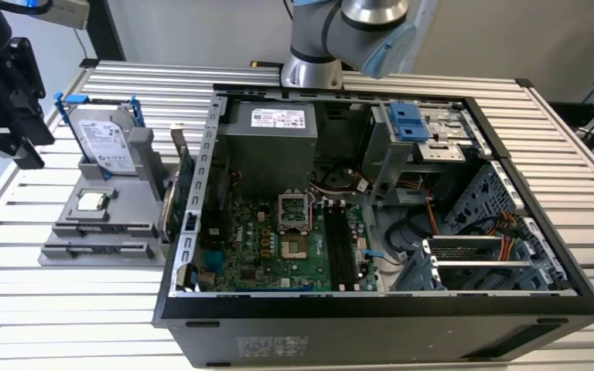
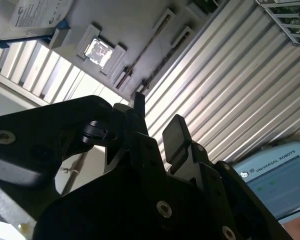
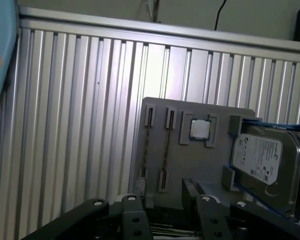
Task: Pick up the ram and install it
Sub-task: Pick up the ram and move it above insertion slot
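The ram shows as a thin dark edge sunk in a slot of the grey holder (image 3: 167, 150); a second slot beside it holds a similar dark strip (image 3: 146, 147), and I cannot tell them apart. The same strips run across the holder in the second wrist view (image 2: 145, 50). My gripper (image 3: 164, 189) hangs above the holder, near the slots' ends, well off the surface. It is open, with nothing between its fingers (image 2: 176, 131). In the exterior view the gripper (image 1: 29, 154) is at the far left, beside the holder (image 1: 101, 232). The motherboard's long black memory sockets (image 1: 340, 247) lie inside the open computer case.
The holder also carries a silver hard drive in blue rails (image 1: 106, 135) and a square processor chip (image 1: 93, 201). The open black computer case (image 1: 380, 309) with the green motherboard (image 1: 261, 239) fills the slatted metal table's middle (image 1: 59, 309). A pale blue pendant (image 2: 275, 185) lies nearby.
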